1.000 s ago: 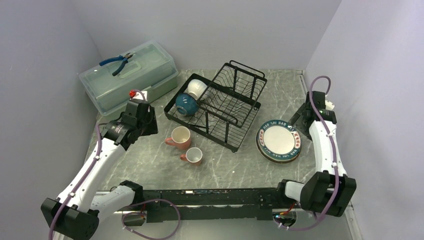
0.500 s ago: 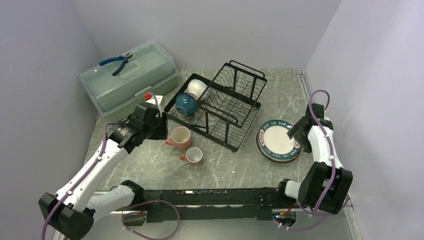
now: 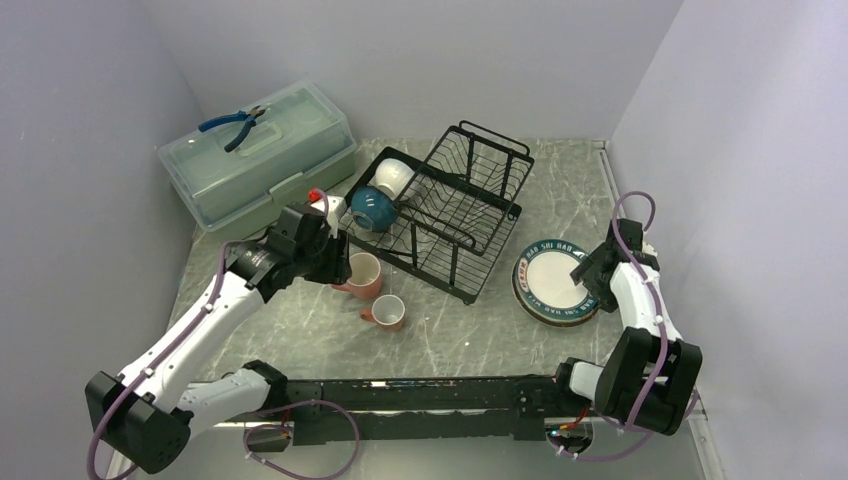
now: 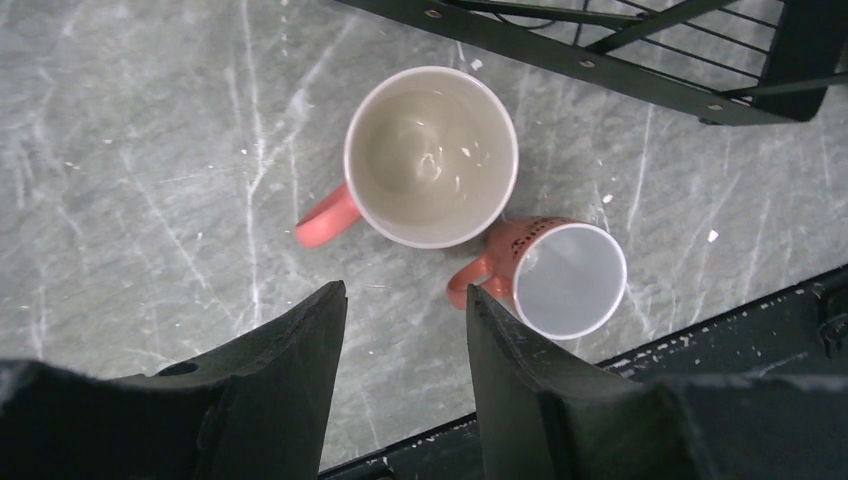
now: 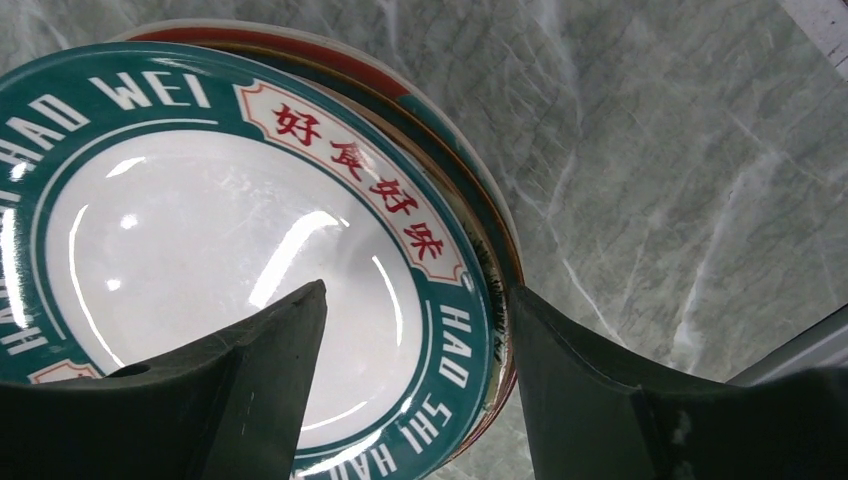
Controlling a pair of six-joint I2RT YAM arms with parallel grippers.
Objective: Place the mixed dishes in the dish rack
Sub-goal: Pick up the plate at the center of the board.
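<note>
The mixed dishes lie around the black wire dish rack [image 3: 470,185]. A teal bowl [image 3: 375,208] and a white bowl [image 3: 393,177] rest in its left end. Two pink mugs stand upright in front of it, a larger one [image 4: 430,155] and a smaller one [image 4: 570,280]. My left gripper [image 4: 404,288] hangs open just left of and above them, holding nothing. At the right lies a stack of plates [image 3: 555,283], topped by a white plate with a teal lettered rim [image 5: 200,230]. My right gripper [image 5: 418,288] is open and straddles the stack's right rim, one finger over the plate, the other outside the rim.
A translucent pale green lidded box [image 3: 258,150] with blue pliers [image 3: 232,125] on its lid sits at the back left. The rack's lower bar [image 4: 560,60] runs just beyond the mugs. A black rail [image 3: 420,395] lines the near table edge. Walls close in on both sides.
My left arm has swung right, from beside the box to the mugs. My right gripper has come down and inward onto the plate stack's right rim, its jaws slightly narrower.
</note>
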